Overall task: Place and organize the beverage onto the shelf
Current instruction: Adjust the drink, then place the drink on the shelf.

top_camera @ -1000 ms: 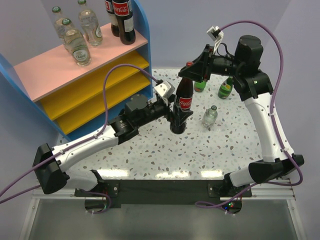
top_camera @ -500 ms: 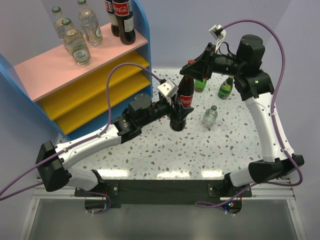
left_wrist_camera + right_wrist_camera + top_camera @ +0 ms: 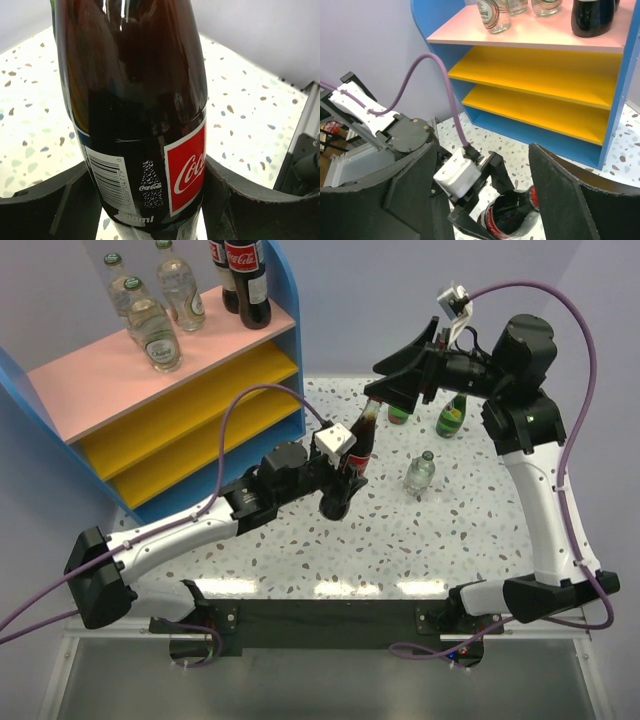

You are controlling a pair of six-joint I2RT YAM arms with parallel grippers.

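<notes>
Change: 1 second ago the right gripper (image 3: 385,390) was pinched on the red cap. Now its jaws have sprung apart and it has lifted clear of the bottle top!
Handover: the left gripper (image 3: 340,485) stood wide around the base back then. Now it is clamped on the cola bottle (image 3: 360,445), both black fingers (image 3: 45,205) pressed against it low down by the label.
Bottle pose: it was tilted and still is, neck leaning up toward the right gripper. It is held above the table (image 3: 450,530), out in front of the shelf (image 3: 90,375).
Materials: the bottle is dark and glossy with rounded shoulders, a red label in white script and a barcode. The table is white speckled terrazzo. The shelf boards are flat and matte, pink on top and 2 yellow below, between curved blue side panels.
On the shelf: 3 clear bottles with green caps (image 3: 152,332) and 2 cola bottles (image 3: 248,275) stand on the pink board.
On the table: 1 clear bottle (image 3: 420,472) stands just right of the held one, with 2 green glass bottles (image 3: 452,418) farther back by the right arm.
In the way: a purple cable (image 3: 250,400) arches off the left arm, between the held bottle and the shelf front. From the right wrist, the left arm's white camera block (image 3: 457,175) sits between the spread fingers.
</notes>
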